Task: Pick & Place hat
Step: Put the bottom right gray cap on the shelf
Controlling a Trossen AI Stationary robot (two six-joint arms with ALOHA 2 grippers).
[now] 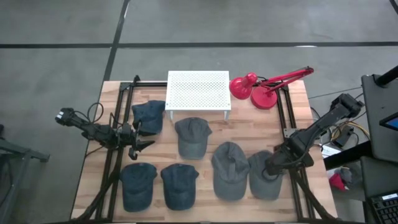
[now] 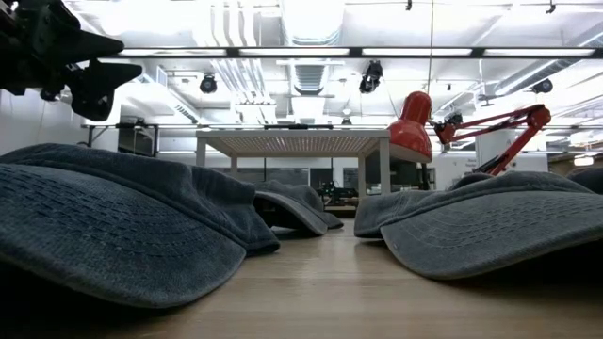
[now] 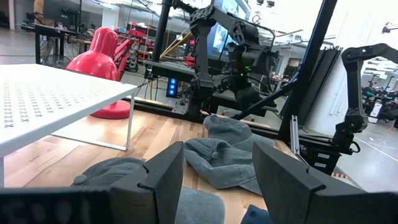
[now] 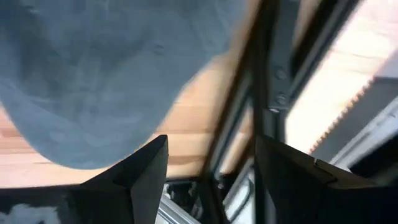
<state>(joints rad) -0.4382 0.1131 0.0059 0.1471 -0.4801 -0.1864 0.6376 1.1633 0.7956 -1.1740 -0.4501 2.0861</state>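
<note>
Several denim hats lie crown-up on the wooden table: a dark blue one (image 1: 149, 116), grey ones (image 1: 191, 135) (image 1: 230, 169), two blue ones (image 1: 138, 185) (image 1: 179, 185), and the rightmost grey hat (image 1: 264, 177). My right gripper (image 1: 272, 167) is open and low over the rightmost grey hat's right side; its wrist view shows the hat's edge (image 4: 93, 81) just beyond the open fingers (image 4: 211, 149). My left gripper (image 1: 142, 144) is open and empty, raised over the table's left part between the dark blue hat and a blue hat, and it also shows in the low view (image 2: 94, 71). My right gripper stands with open fingers at the rightmost grey hat's edge (image 4: 146, 127), coming slantwise from the table's right side. I cannot tell whether a finger touches the hat. The hat lies flat on the table.
A white perforated rack (image 1: 198, 90) stands at the far middle, with a red desk lamp (image 1: 264, 87) to its right. Black frame rails (image 1: 291, 134) run along the left and right table edges. Bare wood (image 1: 239, 130) lies between the rack and the grey hats.
</note>
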